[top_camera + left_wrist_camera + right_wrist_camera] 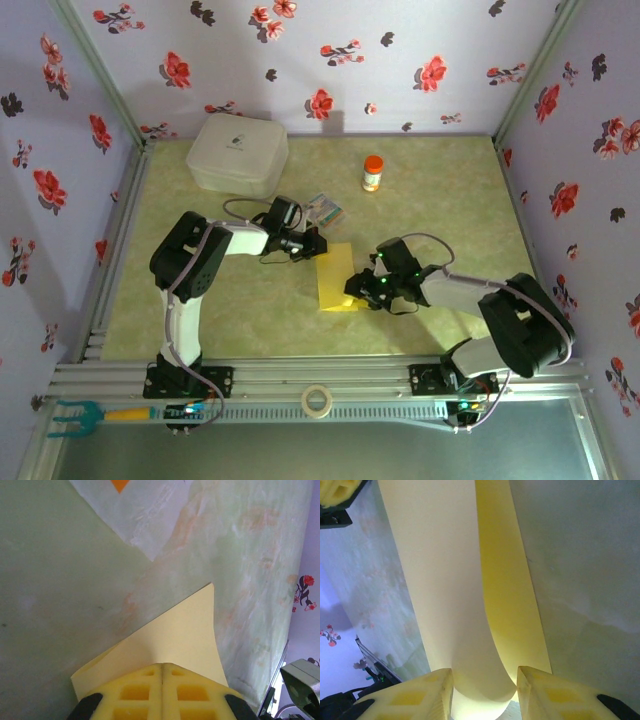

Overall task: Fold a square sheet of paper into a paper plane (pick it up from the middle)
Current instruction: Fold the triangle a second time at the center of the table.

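Note:
The square sheet of paper (335,275), plain yellow, lies bent over on itself at the middle of the green table. My left gripper (312,245) is at its far edge. In the left wrist view the jaws (162,666) are pressed together with the paper (180,630) pinched at their tips and a corner pointing away. My right gripper (358,288) is at the sheet's near right side. Its jaws (485,672) stand partly apart, with a rounded loop of the paper (445,580) between the two pads. No finished paper plane is formed.
A white box (238,152) sits at the back left and an orange-capped bottle (372,172) at the back middle. A small colourful packet (325,210) lies just beyond the paper. A tape roll (317,400) and a teal tool (75,415) rest on the front rail.

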Motion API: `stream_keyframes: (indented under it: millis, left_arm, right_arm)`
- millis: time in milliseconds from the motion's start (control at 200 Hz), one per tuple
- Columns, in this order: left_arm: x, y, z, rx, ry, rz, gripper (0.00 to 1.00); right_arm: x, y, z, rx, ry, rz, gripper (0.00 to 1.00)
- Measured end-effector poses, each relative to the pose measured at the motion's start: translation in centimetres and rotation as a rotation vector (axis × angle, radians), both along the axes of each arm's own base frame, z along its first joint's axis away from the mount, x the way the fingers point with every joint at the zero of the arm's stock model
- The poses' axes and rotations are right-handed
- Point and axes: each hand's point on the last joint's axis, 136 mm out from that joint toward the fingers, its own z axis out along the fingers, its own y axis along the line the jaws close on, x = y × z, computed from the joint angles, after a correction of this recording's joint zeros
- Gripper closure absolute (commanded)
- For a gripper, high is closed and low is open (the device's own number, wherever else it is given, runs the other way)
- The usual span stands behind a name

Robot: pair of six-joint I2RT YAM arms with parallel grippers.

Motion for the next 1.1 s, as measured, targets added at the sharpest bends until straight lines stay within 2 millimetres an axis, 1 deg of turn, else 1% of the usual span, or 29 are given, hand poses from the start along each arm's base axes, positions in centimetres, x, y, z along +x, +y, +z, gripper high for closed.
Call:
stream_keyframes:
  millis: [180,345,535,705,815,880,1040,1100]
  left_arm:
    - [0.0,0.0,0.0,-0.002,0.001,-0.002,1.0]
    - [0.0,0.0,0.0,-0.003,0.001,-0.002,1.0]
    - [-0.1,-0.1,0.1,-0.004,0.002,-0.004,1.0]
    - [-0.1,-0.1,0.1,-0.004,0.002,-0.004,0.99]
    - [-0.1,-0.1,0.1,-0.004,0.002,-0.004,0.99]
    - [-0.1,-0.1,0.1,-0.004,0.002,-0.004,0.98]
    - [0.0,-0.1,0.2,-0.007,-0.003,-0.004,0.89]
    - [0.0,-0.1,0.5,-0.011,-0.007,-0.005,0.83]
  right_arm:
    - [1.7,0.2,-0.1,0.037,-0.005,-0.021,0.58]
    - [2.8,0.4,0.3,0.084,-0.022,-0.026,0.58]
    - [3.5,0.7,1.0,0.119,-0.052,-0.01,0.59]
    - [3.9,0.3,0.6,0.124,-0.051,-0.014,0.59]
    - [4.1,0.3,0.5,0.132,-0.056,-0.011,0.63]
    - [4.1,0.3,0.6,0.135,-0.057,-0.008,0.67]
    - [4.1,0.4,0.4,0.138,-0.052,-0.006,0.76]
    - [4.1,0.3,0.1,0.136,-0.046,-0.006,0.81]
